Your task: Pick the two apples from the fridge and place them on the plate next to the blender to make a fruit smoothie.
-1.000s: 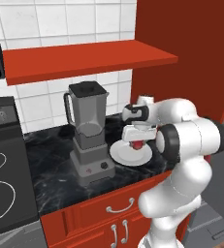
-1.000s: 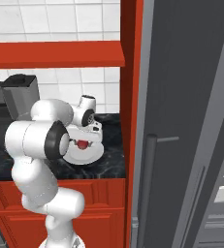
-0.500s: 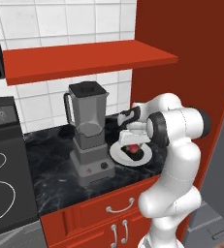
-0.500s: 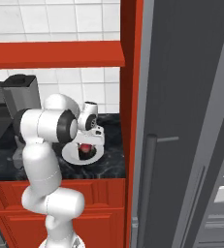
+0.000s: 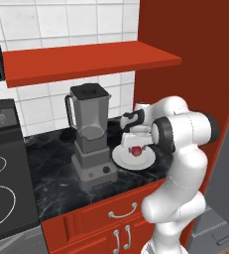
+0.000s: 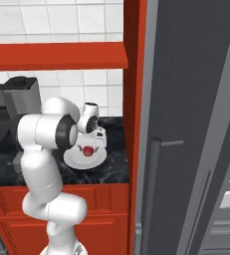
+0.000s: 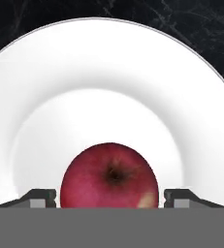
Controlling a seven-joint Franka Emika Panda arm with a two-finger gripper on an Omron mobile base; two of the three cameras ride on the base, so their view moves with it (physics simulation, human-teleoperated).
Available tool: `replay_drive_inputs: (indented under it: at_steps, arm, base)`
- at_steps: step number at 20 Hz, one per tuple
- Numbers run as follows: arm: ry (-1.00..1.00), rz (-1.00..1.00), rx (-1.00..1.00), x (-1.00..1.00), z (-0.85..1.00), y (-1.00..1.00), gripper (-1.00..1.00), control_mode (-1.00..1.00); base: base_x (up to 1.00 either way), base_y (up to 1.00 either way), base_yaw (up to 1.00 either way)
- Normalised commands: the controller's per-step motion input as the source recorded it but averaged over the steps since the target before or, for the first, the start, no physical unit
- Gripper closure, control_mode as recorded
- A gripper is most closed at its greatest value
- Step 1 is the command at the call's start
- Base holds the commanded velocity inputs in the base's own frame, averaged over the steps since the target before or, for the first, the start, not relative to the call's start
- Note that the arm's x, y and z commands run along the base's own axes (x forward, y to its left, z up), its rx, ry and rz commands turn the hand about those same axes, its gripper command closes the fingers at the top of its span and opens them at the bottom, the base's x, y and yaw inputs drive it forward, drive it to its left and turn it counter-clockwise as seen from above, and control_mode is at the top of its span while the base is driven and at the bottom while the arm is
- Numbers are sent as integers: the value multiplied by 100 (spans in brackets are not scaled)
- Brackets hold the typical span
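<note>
Over the plate (image 7: pixel 108 63), beside the blender (image 5: pixel 89 134), my gripper (image 7: pixel 111 196) hangs with its fingertips spread wide, a clear gap on each side of the apple (image 7: pixel 109 175), so I judge it holds nothing. That apple sits on the dish's inner flat. My worry: a round fruit can roll if a finger clips it when I lift away. I can make out just one apple on the dish, and the fridge (image 6: pixel 196 129) stands to the right.

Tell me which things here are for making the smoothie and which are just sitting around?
For the job:
apple
plate
blender
fridge
pincer, open around the apple

Just sitting around:
red shelf
stove
</note>
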Motion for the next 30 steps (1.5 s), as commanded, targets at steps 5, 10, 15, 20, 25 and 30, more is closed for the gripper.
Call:
replay_drive_inputs:
  at_steps: [5, 10, 15, 20, 25, 30]
  arm:
    - [-13, 0, -1, -22, 26, 0, -100, -100]
    - [-24, -5, 0, -83, 31, 0, -100, -100]
    - [-18, -9, 0, -99, 53, 0, -100, -100]
    - [-13, -10, 0, -98, 71, 0, -100, -100]
    - [-18, -10, 0, -87, 74, 0, -100, -100]
    - [-22, -4, 0, -88, 41, 0, -100, -100]
  base:
    - [0, 0, 0]
    - [0, 0, 0]
    - [0, 0, 0]
    - [0, 0, 0]
    - [0, 0, 0]
    - [0, 0, 0]
